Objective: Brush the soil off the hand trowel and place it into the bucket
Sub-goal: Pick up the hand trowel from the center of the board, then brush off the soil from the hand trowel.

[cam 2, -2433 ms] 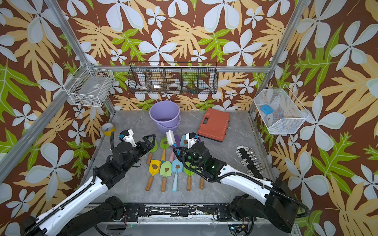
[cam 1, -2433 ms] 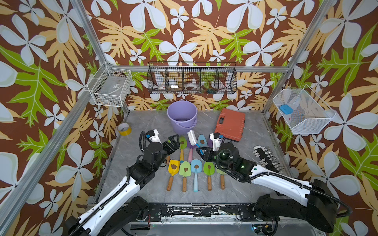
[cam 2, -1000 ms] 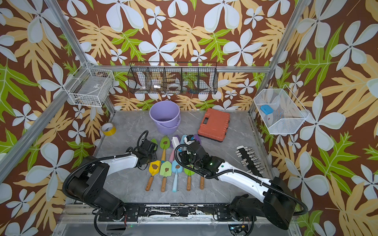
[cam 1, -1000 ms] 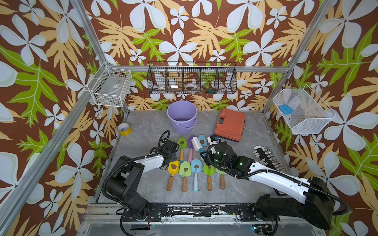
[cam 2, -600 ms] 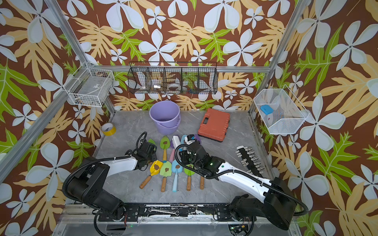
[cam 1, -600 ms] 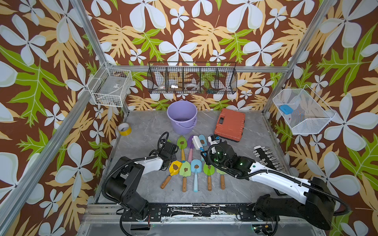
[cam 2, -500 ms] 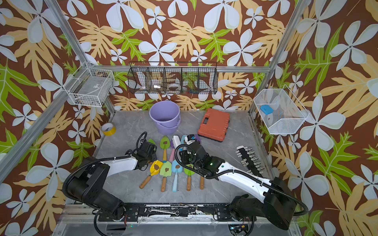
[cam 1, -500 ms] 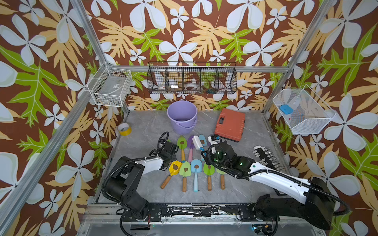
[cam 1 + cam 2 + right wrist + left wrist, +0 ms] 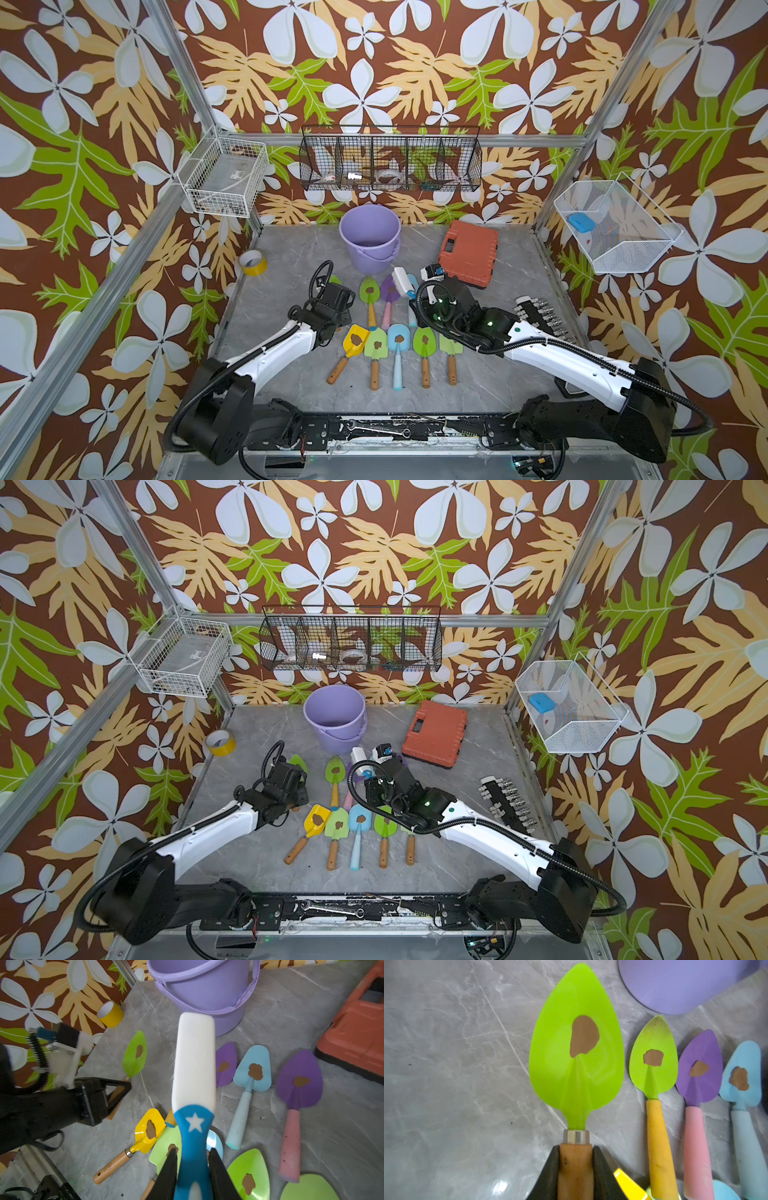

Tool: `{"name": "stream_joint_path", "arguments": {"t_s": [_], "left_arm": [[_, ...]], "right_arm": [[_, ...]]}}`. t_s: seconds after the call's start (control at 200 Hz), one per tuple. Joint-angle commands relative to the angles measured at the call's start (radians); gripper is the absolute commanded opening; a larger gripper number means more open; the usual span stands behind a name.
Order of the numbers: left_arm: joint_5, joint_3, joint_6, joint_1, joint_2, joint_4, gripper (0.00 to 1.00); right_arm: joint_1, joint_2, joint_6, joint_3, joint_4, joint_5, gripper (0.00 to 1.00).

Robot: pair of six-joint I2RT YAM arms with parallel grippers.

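My left gripper [image 9: 576, 1150] is shut on the wooden handle of a green hand trowel [image 9: 576, 1059]. The trowel lies low over the grey table at the left end of the far row. A brown blob of soil [image 9: 584, 1036] sticks to the middle of its blade. My right gripper [image 9: 193, 1153] is shut on the blue handle of a white brush [image 9: 194, 1064], held above the trowel rows to the right of the green trowel [image 9: 135, 1053]. The lavender bucket [image 9: 370, 237] stands upright behind the trowels, seen in both top views [image 9: 334, 715].
Several other soiled trowels lie in two rows, among them a yellow one [image 9: 355, 338] lying askew. An orange case [image 9: 469, 253] sits at the back right, a yellow tape roll [image 9: 252, 262] at the back left and a socket rack [image 9: 540, 313] at the right. Wire baskets hang on the walls.
My left gripper has shut on the green trowel's handle. The yellow trowel's handle swung out to the left. The right arm with the brush has barely moved.
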Motion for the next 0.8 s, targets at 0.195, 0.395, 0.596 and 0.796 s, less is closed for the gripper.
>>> {"name": "stream_joint_path", "arguments": {"t_s": [0.195,0.395,0.596,0.796], "left_arm": [[0.263,0.046,0.066,-0.110,-0.163,-0.229,0.00],[0.240,0.055,0.070,-0.202,-0.142,-0.289,0.00],[0.227,0.064,0.099,-0.214,-0.169,-0.294,0.00],[0.196,0.106,0.105,-0.223,-0.157,-0.329,0.00]], "right_arm": [[0.043,-0.076,-0.178,0.038,-0.100,-0.007,0.00],[0.133,-0.056,-0.200,0.067,-0.167,-0.014,0.00],[0.186,0.047,-0.226,0.106,-0.195,-0.071,0.00],[0.188,0.152,-0.275,0.201,-0.247,-0.119,0.00]]}}
